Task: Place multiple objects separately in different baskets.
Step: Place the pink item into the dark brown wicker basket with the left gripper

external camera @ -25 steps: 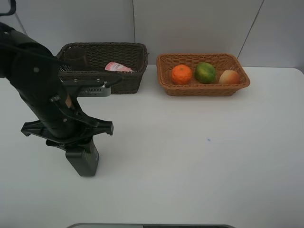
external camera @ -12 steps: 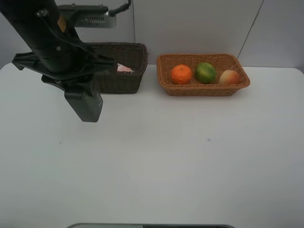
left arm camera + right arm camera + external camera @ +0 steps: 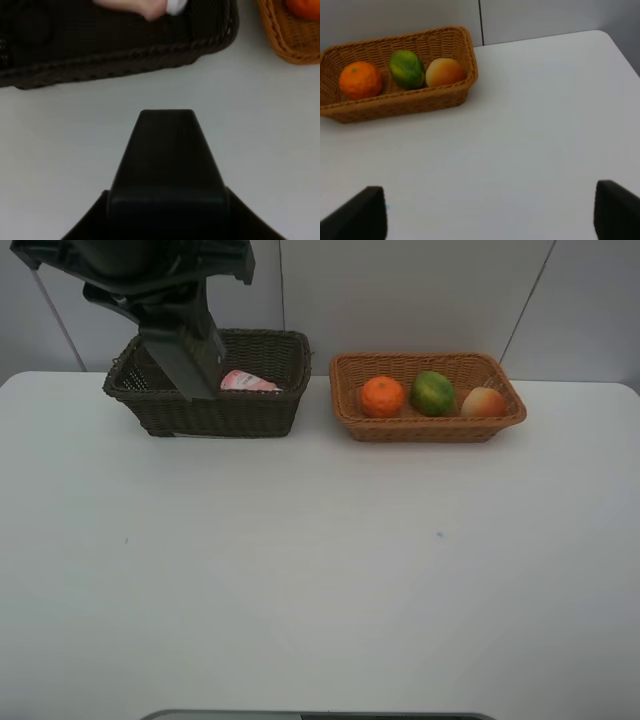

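Exterior high view shows the left gripper (image 3: 185,350) over the dark brown basket (image 3: 262,410) at far left, clamped on the black pump bottle (image 3: 192,365). The pink tube (image 3: 247,382) lies inside, just right of it. To do it well, I think the bottle must go down into the free part beside the tube, then release. At right, the tan basket (image 3: 430,430) holds orange (image 3: 382,396), green fruit (image 3: 433,393), peach (image 3: 483,402). The right gripper (image 3: 485,215) stands wide, holding nothing
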